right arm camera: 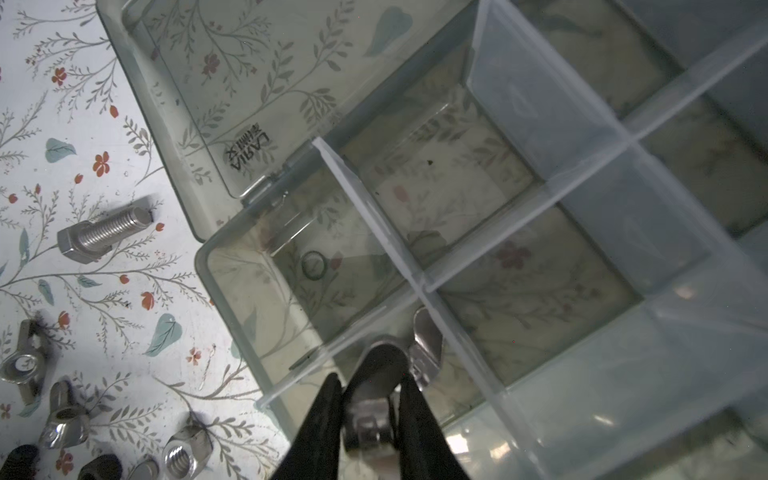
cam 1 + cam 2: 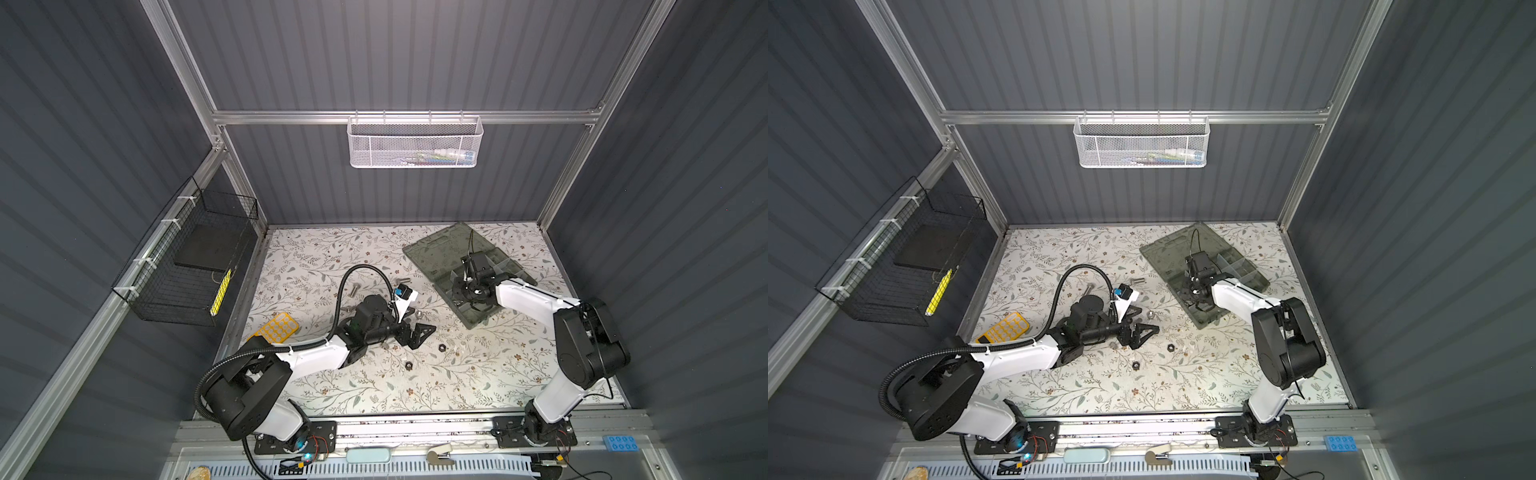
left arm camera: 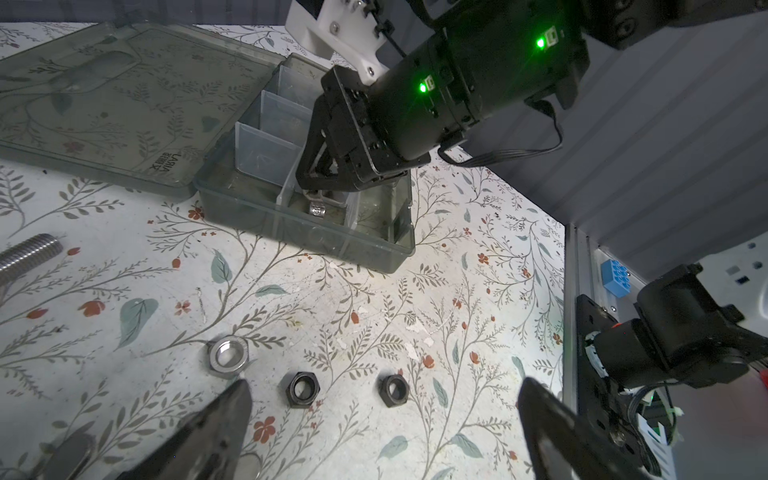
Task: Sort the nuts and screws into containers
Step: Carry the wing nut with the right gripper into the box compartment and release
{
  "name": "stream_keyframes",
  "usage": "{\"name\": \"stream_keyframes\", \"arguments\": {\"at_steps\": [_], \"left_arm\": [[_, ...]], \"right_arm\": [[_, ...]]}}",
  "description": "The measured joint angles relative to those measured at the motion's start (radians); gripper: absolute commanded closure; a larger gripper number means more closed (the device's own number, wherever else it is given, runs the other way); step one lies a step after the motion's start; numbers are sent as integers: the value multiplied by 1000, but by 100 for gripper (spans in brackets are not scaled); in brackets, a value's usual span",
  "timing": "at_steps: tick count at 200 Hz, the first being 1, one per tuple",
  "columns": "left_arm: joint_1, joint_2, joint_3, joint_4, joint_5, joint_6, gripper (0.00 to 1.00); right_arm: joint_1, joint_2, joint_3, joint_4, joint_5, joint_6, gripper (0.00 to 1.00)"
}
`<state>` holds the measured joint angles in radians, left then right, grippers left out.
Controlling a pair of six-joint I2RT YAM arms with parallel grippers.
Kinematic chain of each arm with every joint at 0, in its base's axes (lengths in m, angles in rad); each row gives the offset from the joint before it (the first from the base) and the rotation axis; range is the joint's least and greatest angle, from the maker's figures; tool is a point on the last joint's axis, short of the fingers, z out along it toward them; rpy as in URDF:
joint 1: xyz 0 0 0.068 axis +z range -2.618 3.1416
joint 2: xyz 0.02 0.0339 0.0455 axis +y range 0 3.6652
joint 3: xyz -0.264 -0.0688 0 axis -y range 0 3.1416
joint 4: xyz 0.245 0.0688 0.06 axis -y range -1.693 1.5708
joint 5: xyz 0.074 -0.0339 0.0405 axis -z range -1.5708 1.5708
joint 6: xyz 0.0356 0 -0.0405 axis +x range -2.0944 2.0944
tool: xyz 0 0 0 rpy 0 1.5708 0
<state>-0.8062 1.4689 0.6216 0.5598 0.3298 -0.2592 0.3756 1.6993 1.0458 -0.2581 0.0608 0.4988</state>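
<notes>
Right gripper point(image 1: 370, 395) is down inside the translucent grey-green plastic organizer case point(image 1: 232, 299), black fingers point(image 1: 328, 415) pinched on a silver metal wing nut point(image 1: 368, 419) at bottom centre of frame, beside the pale dividers point(image 1: 374, 216); one wing points up-frame. Case lies at upper right of the floral table point(image 2: 374, 386) in both top views, lid flat open. Left gripper point(image 3: 384, 411) hovers with jaws wide apart over black hex nuts point(image 3: 302, 390), flat, holes up; silver hex nut point(image 3: 227, 356) just left. Silver hex-head bolt point(image 1: 104, 235) lies at frame left, long axis diagonal, head lower left, thread tip upper right.
</notes>
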Motion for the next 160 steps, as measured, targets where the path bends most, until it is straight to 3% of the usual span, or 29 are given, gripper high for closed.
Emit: {"name": "stream_keyframes", "arguments": {"at_steps": [59,160], "left_arm": [[0,-1,2,-32,-28,13,0],[0,-66,0,-51,-134,17,0]], "right_arm": [[0,0,-7,3,-6,3,59],[21,-87,-6,-5,-5,6,49]]}}
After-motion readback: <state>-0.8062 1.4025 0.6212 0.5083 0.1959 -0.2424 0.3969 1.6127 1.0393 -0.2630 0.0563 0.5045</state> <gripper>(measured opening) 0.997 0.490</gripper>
